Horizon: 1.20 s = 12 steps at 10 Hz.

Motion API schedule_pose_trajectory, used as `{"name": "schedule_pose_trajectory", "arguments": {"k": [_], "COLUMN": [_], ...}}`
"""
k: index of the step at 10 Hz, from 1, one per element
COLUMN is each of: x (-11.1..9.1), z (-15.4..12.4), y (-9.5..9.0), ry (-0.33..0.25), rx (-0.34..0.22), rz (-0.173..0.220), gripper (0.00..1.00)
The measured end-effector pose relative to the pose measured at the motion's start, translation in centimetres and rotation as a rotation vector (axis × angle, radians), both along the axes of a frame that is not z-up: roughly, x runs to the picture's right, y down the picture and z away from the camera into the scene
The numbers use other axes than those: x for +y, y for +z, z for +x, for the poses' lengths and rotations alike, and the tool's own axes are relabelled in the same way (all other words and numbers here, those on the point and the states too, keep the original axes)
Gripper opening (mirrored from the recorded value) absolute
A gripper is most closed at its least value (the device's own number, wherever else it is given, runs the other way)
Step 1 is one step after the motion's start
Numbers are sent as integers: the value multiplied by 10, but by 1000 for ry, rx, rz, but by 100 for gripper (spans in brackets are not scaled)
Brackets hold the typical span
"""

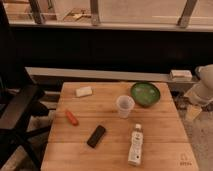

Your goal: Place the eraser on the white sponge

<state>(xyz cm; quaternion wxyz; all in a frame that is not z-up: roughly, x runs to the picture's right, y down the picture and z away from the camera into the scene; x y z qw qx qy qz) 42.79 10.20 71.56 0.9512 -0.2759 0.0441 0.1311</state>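
Near the front of the table [160, 131], the eraser [96, 136] is laid with its long axis slanted near-left to far-right, well apart from the white sponge [84, 91] at the far left. The white arm [204, 86] is seen, off the right side and well away from the eraser; the gripper is beside the table and its opening cannot be told.

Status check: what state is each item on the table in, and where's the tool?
eraser: lying flat, front centre, nothing holding it.
white sponge: flat, far left, nothing on it.
cup: upright, open top.
green bowl: upright, right of the cup.
bottle: lying on its side.
orange carrot: lying flat.
tool: just below the white arm at the right edge, its opening cannot be told.
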Motion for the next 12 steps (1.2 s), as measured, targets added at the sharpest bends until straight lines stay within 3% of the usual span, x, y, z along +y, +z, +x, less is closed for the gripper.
{"name": "schedule_pose_trajectory", "arguments": {"k": [9,10,12], "x": [-5,-15,-47], "z": [-2,-15,-77], "y": [1,0,-8], "ry": [14,34,34], "rx": [-9,-50,-228], "rz": [8,17,54], "gripper": [80,80,80]}}
